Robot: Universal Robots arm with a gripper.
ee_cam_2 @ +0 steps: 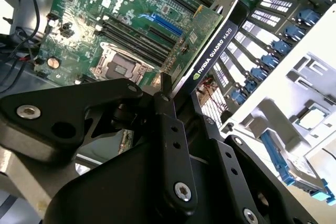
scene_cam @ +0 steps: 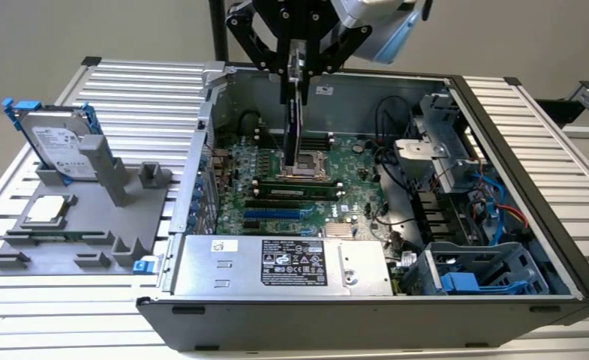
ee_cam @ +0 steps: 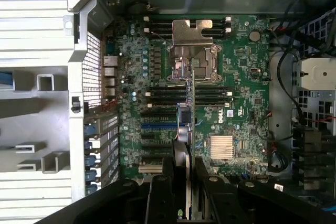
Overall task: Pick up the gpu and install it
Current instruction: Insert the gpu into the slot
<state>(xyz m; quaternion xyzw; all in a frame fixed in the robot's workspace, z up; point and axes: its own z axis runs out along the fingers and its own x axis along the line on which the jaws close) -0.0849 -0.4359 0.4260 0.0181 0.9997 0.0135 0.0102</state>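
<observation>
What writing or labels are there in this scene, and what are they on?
White lettering runs along the black edge of the gpu, which is held in the gripper.
A white logo is printed on the motherboard.
Label on the power supply: too small to read.
Label on the hard drive: too small to read.
Sticker on the case wall: too small to read.

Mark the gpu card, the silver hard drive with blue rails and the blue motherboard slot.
Flat green-and-black gpu card (ee_cam_2: 212, 56): second wrist view, black shroud edge.
Silver hard drive with blue rails (scene_cam: 59, 142): exterior view, labelled face.
Blue motherboard slot (ee_cam: 156, 126): first wrist view, middle of the slot.
</observation>
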